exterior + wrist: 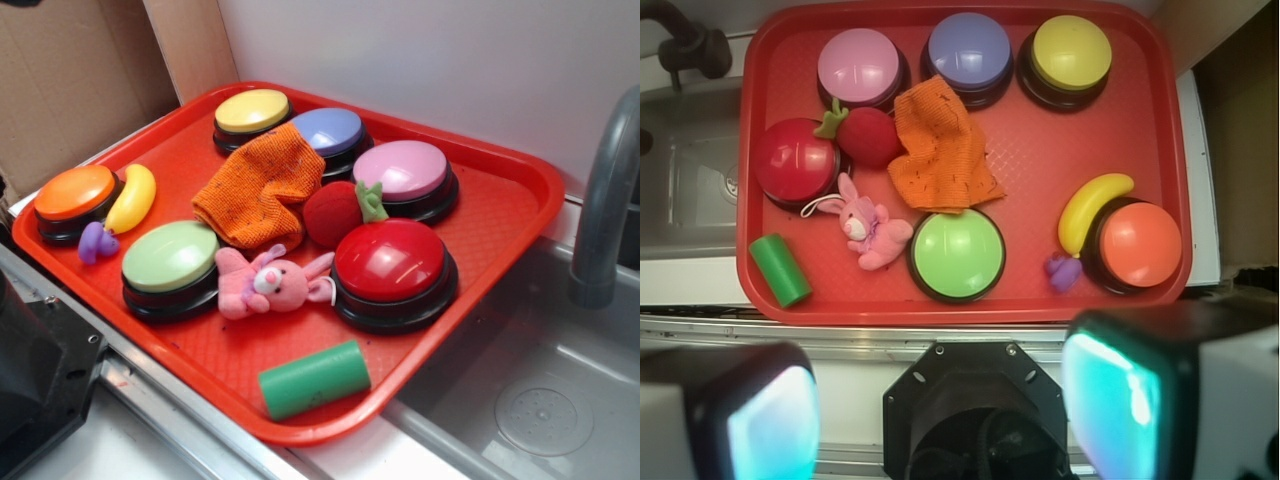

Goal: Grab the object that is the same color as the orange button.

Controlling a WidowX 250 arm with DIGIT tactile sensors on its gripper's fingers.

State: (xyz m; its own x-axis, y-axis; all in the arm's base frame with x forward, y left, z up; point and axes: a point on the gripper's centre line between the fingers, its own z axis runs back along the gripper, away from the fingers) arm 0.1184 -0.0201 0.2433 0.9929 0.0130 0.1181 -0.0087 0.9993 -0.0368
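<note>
Cloth [262,186], orange and coarsely knitted, lay crumpled near the middle of the red tray [500,215] in the exterior view, touching the blue button [328,131] and just beside the red plush ball [333,212]. The orange button [75,193] sat at the tray's left corner, well apart from the cloth, a yellow banana [133,197] leaning against it.

In the wrist view the gripper [940,410] hung outside the tray's near rim, its two fingers [770,420] spread wide apart and holding nothing. The cloth [942,150] lay between the blue button [969,50] and the green button [958,254], with the orange button [1140,244] off by the tray's right edge.
</note>
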